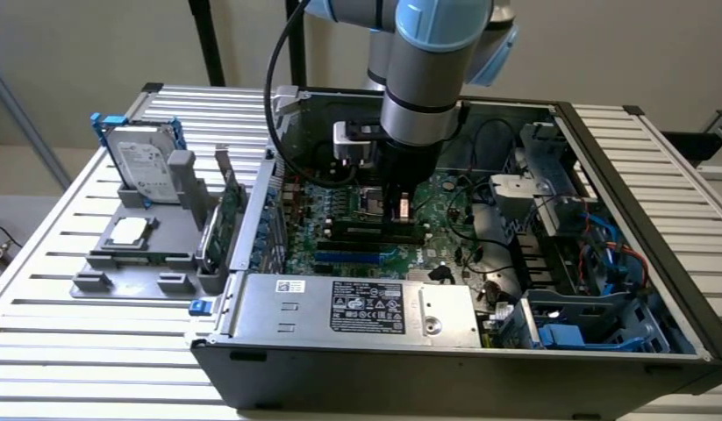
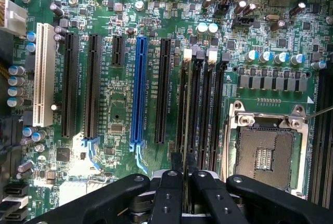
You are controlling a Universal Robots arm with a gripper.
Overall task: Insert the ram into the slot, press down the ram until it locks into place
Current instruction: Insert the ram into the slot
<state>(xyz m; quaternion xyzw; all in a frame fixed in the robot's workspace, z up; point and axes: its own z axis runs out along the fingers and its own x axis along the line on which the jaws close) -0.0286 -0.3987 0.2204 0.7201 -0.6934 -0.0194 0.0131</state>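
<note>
We see the exterior view under soft, even, slightly cool light with no hard shadows. The slatted table (image 1: 56,333) reads bright and a little washed out, and the inside of the computer case (image 1: 454,368) sits noticeably dimmer, darkest beneath the arm (image 1: 422,79), which shades the board below it. A faint sheen lies on the arm's grey sleeve.

In the wrist view we find the motherboard (image 2: 119,104) brightly and evenly lit, crisp across its middle, with small glints on the capacitor tops (image 2: 270,56). The gripper (image 2: 184,193) close to the lens is dark, softer, with pale highlights on its edges.
</note>
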